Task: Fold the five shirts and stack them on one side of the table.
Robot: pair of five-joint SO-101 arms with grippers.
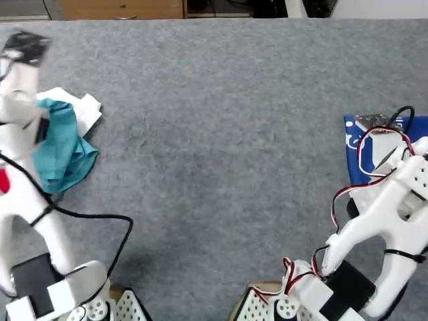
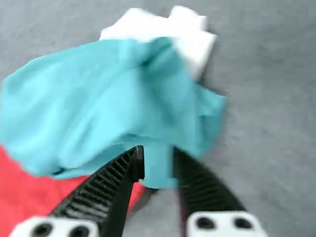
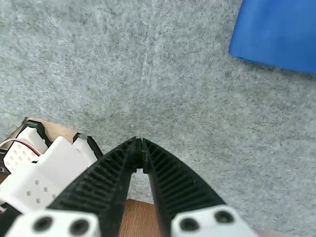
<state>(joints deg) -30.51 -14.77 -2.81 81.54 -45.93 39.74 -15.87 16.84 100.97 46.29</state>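
**Left claw opens above the teal shirt at the desk edge, right claw is closed and empty**

At the left edge of the grey desk (image 1: 221,134) there is a small pile of shirts. The teal shirt (image 1: 63,150) lies crumpled on top. Under it, on the far side, a white shirt (image 1: 83,110) shows its folded corner. In the left wrist view a red shirt (image 2: 29,192) also comes out from below the teal one, on the other side from the white one.

The left claw (image 2: 157,160) is over this pile, and its two black fingers are parted above the teal cloth with nothing between them.

A blue shirt (image 1: 352,157) lies flat at the right edge of the desk, partly hidden by the right arm. The right claw (image 3: 139,150) hangs over bare desk near the front edge, beside the blue shirt and not touching it. Its fingertips are pressed together with nothing between them.
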